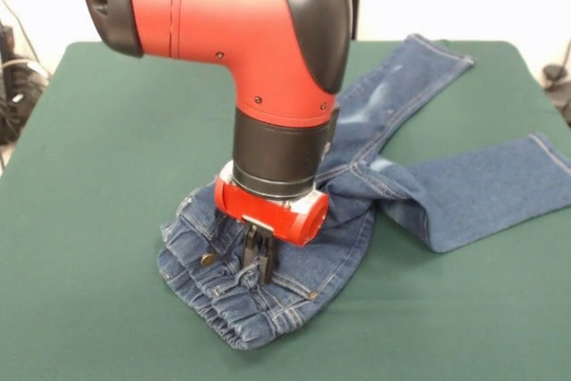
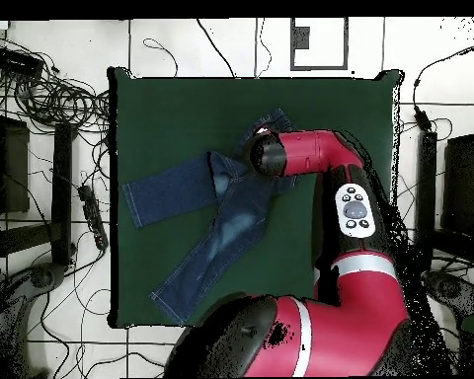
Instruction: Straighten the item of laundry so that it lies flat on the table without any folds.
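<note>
Item: jeans (image 1: 393, 144), mid-worktop (image 1: 107, 158), legs splayed, one kinked at the crotch.
Fingers: gripper (image 1: 258, 260) nearly closed, pinching your bunched waistband.
Progress: you have waistband and kink left to flatten.

Front view close and low across the table (image 1: 107, 176), overhead straight down, seemingly higher, both sharing tabletop

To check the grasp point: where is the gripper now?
In the front view the gripper is down on the waistband end of the jeans, beside the brass button, at the near side of the table.
</note>
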Robot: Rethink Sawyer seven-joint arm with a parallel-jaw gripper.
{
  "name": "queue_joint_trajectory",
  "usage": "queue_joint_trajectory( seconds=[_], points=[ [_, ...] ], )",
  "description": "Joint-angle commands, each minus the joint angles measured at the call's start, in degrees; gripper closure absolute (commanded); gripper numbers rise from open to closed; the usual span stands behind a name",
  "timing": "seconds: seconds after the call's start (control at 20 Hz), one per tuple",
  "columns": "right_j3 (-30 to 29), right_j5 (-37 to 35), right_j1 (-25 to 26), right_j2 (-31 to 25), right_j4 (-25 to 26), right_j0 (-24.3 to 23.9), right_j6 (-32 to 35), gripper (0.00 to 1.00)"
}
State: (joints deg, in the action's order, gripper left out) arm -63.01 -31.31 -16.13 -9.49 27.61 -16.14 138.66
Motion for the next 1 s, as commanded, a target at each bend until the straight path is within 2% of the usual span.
queue_joint_trajectory(
  seconds=[0.05, 0.3, 0.55, 0.75, 1.0],
  points=[
    [-1.9, 2.0, 3.0, -2.1, 0.5, 4.5, 0.5, 1.00],
    [-2.4, 0.7, 1.8, -1.2, -0.5, 5.6, 1.5, 1.00],
    [-4.8, -7.3, -4.7, -2.9, -5.2, 6.4, 0.4, 1.00],
    [-2.8, -12.3, -7.0, -3.8, -8.0, 7.9, -0.1, 1.00],
    [0.5, -14.8, -7.2, -2.4, -10.1, 10.8, 2.4, 1.00]
  ],
)
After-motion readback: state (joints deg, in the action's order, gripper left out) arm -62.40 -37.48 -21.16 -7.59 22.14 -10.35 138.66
